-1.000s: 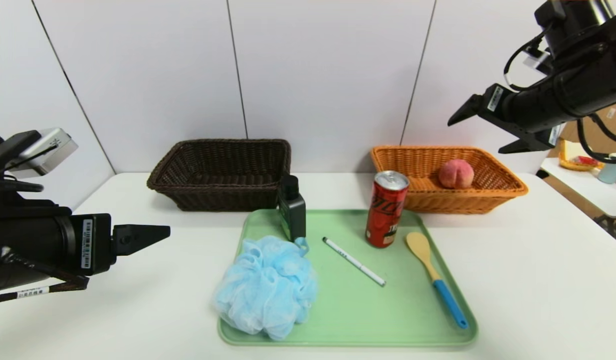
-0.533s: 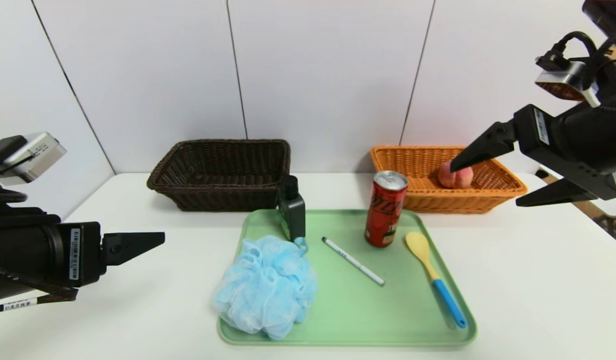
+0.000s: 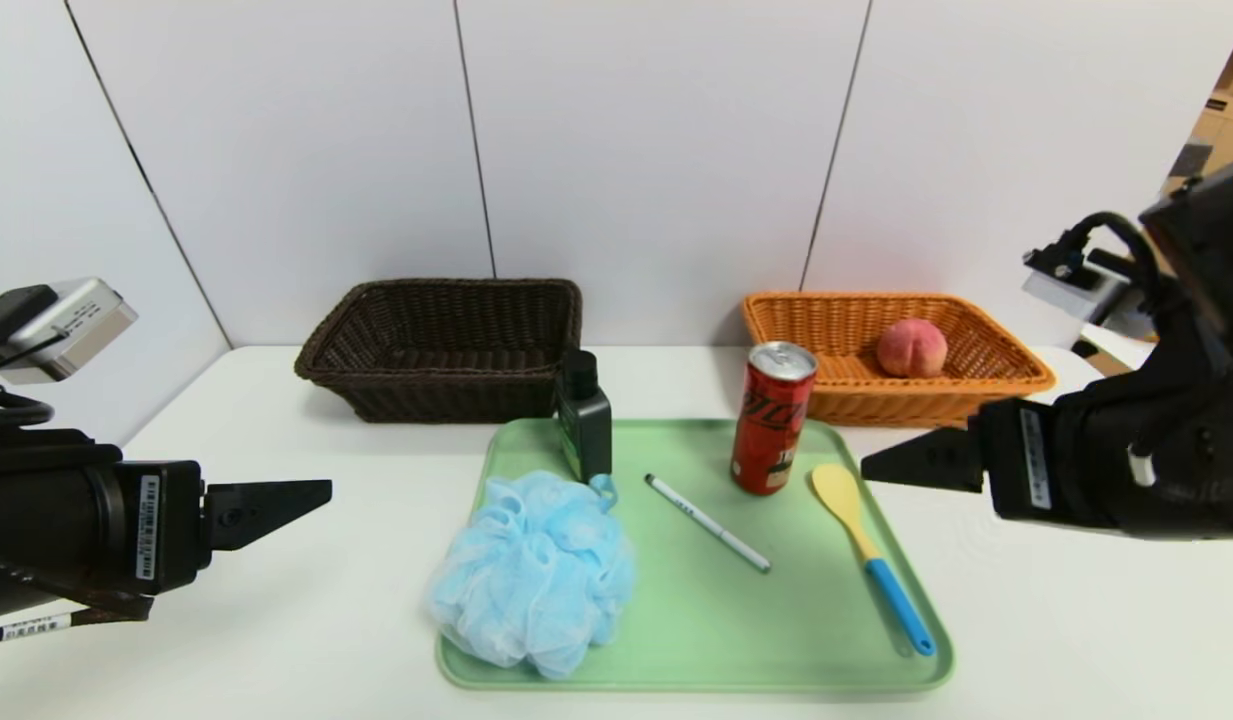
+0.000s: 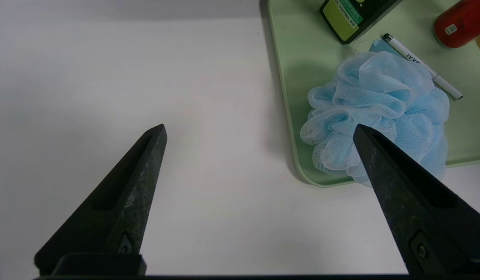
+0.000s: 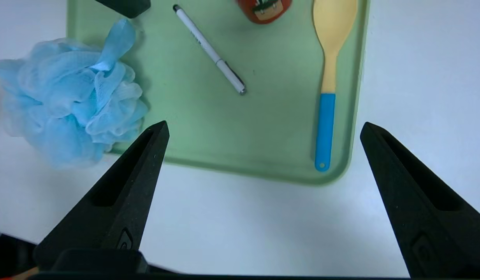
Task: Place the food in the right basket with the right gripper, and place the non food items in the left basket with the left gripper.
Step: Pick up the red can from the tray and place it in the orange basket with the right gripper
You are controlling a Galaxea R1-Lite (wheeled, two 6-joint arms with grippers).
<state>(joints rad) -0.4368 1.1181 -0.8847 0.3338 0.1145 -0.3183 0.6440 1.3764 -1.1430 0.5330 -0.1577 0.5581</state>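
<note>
The peach (image 3: pixel 911 347) lies in the orange-tan right basket (image 3: pixel 1006 385). The red soda can (image 3: pixel 772 417) stands upright on the green tray (image 3: pixel 806 610), with the dark bottle (image 3: pixel 584 418), blue pouf (image 3: pixel 532 574), white pen (image 3: pixel 708 522) and yellow-and-blue spoon (image 3: pixel 869 555). The dark brown left basket (image 3: pixel 446 345) holds nothing that I can see. My right gripper (image 3: pixel 866 465) is open and empty, just right of the tray by the spoon's bowl. My left gripper (image 3: pixel 326 490) is open and empty, left of the tray. The pouf (image 4: pixel 380 112) shows near its fingers.
The baskets stand at the back of the white table against a white panel wall. Bare table lies left, right and in front of the tray. A second table with dishes is off to the far right.
My right arm came down from above the orange basket to table height beside the tray's right edge. The left arm barely moved. The objects stayed put.
</note>
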